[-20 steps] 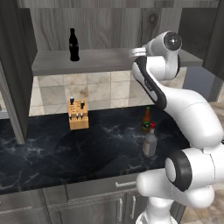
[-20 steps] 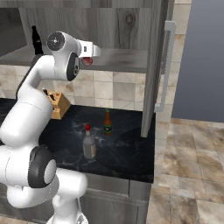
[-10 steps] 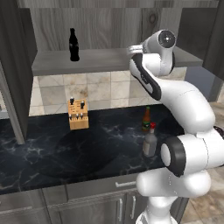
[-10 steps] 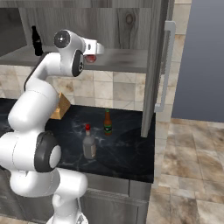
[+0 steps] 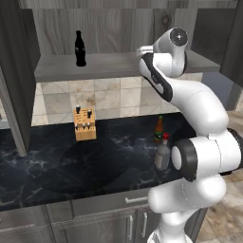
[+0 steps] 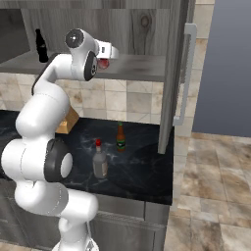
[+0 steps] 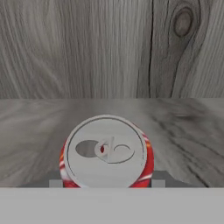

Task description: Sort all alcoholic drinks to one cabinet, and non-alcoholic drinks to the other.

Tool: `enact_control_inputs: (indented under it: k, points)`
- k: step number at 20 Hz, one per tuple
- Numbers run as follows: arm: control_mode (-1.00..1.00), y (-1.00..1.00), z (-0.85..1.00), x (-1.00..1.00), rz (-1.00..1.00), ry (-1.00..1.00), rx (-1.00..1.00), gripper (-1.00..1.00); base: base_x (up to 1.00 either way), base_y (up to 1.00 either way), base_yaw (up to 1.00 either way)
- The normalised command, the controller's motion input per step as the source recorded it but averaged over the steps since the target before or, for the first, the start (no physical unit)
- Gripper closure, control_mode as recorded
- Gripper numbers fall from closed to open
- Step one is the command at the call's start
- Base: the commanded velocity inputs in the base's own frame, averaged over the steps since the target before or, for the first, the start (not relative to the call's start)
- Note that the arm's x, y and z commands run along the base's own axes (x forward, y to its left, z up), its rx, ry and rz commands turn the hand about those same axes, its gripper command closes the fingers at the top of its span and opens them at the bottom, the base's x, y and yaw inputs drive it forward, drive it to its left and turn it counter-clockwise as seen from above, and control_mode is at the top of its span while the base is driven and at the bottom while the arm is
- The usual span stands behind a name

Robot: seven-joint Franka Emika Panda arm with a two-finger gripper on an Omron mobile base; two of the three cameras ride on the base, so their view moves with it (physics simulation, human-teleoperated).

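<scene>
The arm is reaching up into the open cabinet (image 6: 147, 29), carrying the red soda can (image 7: 107, 153) over the shelf (image 5: 118, 64) where the cola bottle (image 5: 79, 49) is already standing at about nine o'clock from it, so this looks like the placing step for the non-alcoholic side. The tool (image 6: 104, 58) is pinching the can across its sides at mid-width, and the can is showing its silver top toward the camera, so I judge it should be lowered squarely onto the bare shelf, well short of the back wall at twelve o'clock, before being let go. Down on the bench (image 5: 47, 161), at about six o'clock, the stout clear bottle (image 6: 100, 159) and the slim green-brown bottle (image 6: 120, 136) are waiting near each other for the other cabinet.
</scene>
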Motion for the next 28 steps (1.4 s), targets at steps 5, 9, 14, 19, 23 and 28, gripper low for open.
enact_control_inputs:
  k: [5,9,14,19,23,28]
  points:
    - [-1.00,0.00,-0.20,0.14,0.00,0.00,0.01,-1.00,0.00,0.00,0.00]
    - [-1.00,-0.02,-0.12,0.25,0.00,0.00,0.02,-1.00,0.00,0.00,0.00]
    - [-1.00,-0.03,-0.03,0.25,0.00,0.00,0.02,-1.00,0.00,0.00,0.00]
    - [-1.00,-0.04,0.00,-0.17,0.00,-0.01,0.03,-1.00,0.00,0.00,0.00]
    - [-1.00,-0.12,0.01,-0.69,-0.01,-0.01,0.04,-1.00,0.00,0.00,0.00]
    - [-1.00,-0.11,0.00,-0.89,-0.02,0.00,0.03,-1.00,0.00,0.00,0.00]
